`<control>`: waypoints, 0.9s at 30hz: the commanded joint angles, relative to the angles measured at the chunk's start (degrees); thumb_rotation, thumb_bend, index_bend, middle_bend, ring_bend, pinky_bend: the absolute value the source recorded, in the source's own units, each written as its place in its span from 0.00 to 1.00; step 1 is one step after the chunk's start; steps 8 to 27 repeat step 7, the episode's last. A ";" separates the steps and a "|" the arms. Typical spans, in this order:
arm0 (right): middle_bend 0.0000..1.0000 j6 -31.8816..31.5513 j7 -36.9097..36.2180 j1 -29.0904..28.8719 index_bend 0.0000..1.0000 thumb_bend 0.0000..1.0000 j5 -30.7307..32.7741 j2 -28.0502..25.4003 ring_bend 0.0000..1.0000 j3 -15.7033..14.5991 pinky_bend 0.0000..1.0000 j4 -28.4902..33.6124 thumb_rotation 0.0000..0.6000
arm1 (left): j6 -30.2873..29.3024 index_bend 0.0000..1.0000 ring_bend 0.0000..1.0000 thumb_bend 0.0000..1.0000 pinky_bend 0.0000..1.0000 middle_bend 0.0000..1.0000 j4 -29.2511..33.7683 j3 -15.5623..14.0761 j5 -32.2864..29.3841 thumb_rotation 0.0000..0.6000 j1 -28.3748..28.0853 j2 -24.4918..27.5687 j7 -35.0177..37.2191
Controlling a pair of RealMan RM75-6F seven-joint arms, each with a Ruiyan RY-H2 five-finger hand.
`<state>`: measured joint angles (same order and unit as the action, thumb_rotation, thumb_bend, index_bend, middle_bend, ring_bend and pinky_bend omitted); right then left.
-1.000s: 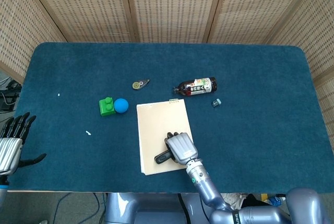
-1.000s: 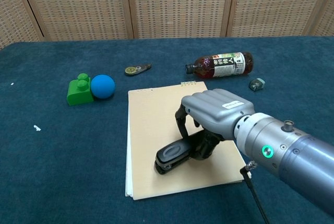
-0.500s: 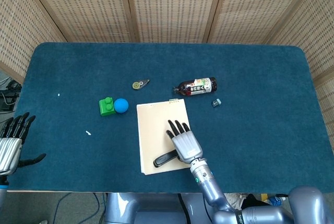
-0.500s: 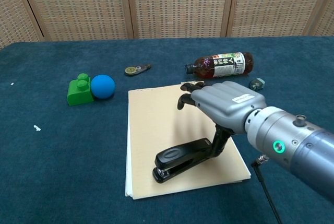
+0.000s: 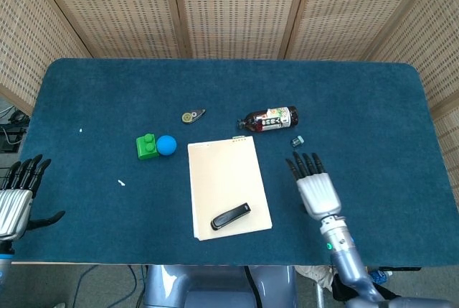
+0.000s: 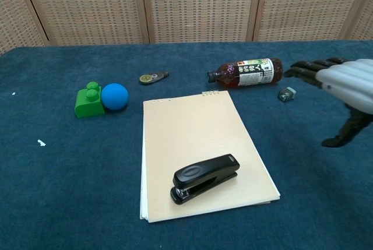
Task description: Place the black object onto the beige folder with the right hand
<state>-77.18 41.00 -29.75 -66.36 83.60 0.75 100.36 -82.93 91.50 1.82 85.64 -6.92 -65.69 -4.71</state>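
On the blue table [image 5: 373, 107] the stapler [image 6: 204, 178] lies on the folder [image 6: 192, 127], so the empty, spread right hand [image 5: 314, 187] should lift away without touching it.

The left robot hand [image 5: 16, 204] sits at the picture's left edge in the head view, and part of it is cut off. In the chest view the right robot hand [image 6: 344, 87] runs off the right edge. The bottle [image 6: 246, 71] has a label with words too small to read. The small thing [image 6: 286, 93] near it is too tiny to name.
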 commanded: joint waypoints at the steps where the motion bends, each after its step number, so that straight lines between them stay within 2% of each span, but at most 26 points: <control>1: 0.00 -4.90 -11.85 6.67 0.00 0.20 -8.17 -6.32 0.00 -4.94 0.00 -3.44 1.00 | -0.20 0.00 0.00 0.12 0.00 0.00 0.00 -0.05 0.18 1.00 0.04 -0.16 -0.22; 5: 0.00 -7.77 -17.42 9.85 0.00 0.20 -11.09 -8.29 0.00 -6.22 0.00 -6.27 1.00 | -0.48 0.00 0.00 0.12 0.00 0.00 -0.18 -0.13 0.55 1.00 0.07 -0.50 -0.47; 7: 0.00 -10.86 -23.20 13.13 0.00 0.20 -12.31 -9.87 0.00 -7.01 0.00 -8.55 1.00 | -0.46 0.00 0.00 0.12 0.00 0.00 -0.35 -0.27 0.89 1.00 0.00 -0.78 -0.83; 27: 0.00 -10.86 -23.20 13.13 0.00 0.20 -12.31 -9.87 0.00 -7.01 0.00 -8.55 1.00 | -0.46 0.00 0.00 0.12 0.00 0.00 -0.35 -0.27 0.89 1.00 0.00 -0.78 -0.83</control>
